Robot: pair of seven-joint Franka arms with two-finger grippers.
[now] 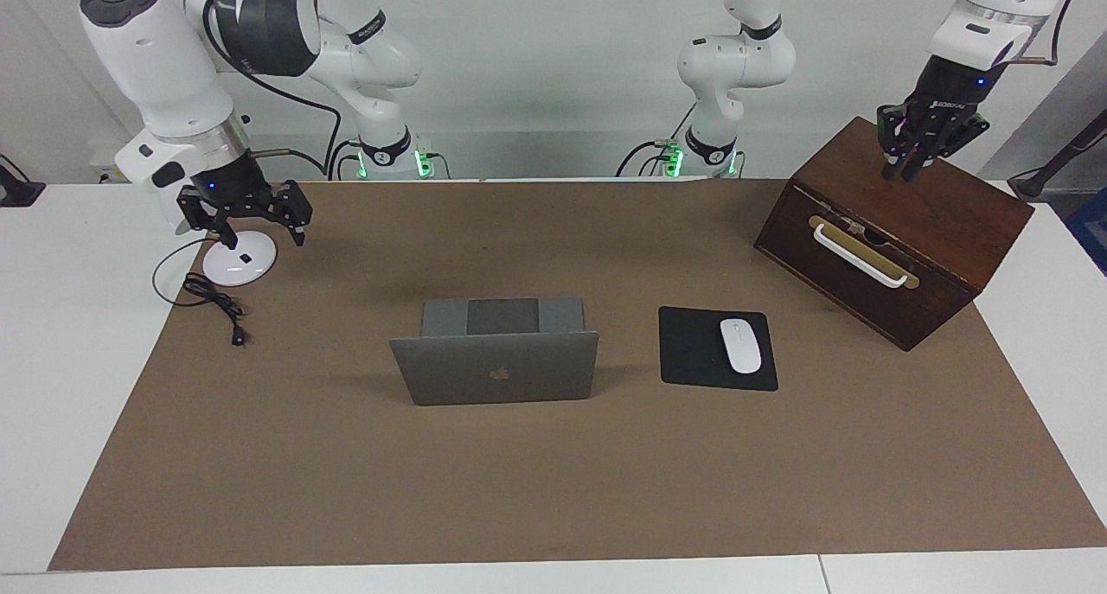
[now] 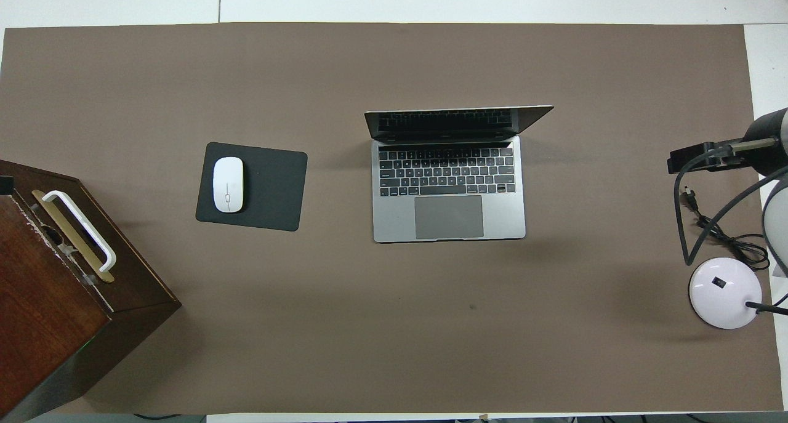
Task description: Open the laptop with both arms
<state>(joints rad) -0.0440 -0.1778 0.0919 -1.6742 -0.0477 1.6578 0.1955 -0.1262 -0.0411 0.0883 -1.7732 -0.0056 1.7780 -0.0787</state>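
The laptop [image 1: 495,352] stands at the frame's centre on the desk [image 1: 52,335], lid already raised, so the opening looks done. The left claw [image 1: 908,166], partly open, hangs over the closed wooden box [image 1: 899,239], contents hidden. The right claw [image 1: 259,226] hangs released, upper left, beside the lamp base [image 1: 238,261].

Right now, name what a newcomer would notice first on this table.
First the laptop, standing open in the middle of the brown mat, its keyboard toward the robots. Then the dark wooden box with a white handle at the left arm's end, the left gripper over its top. The right gripper hangs beside a white round lamp base.
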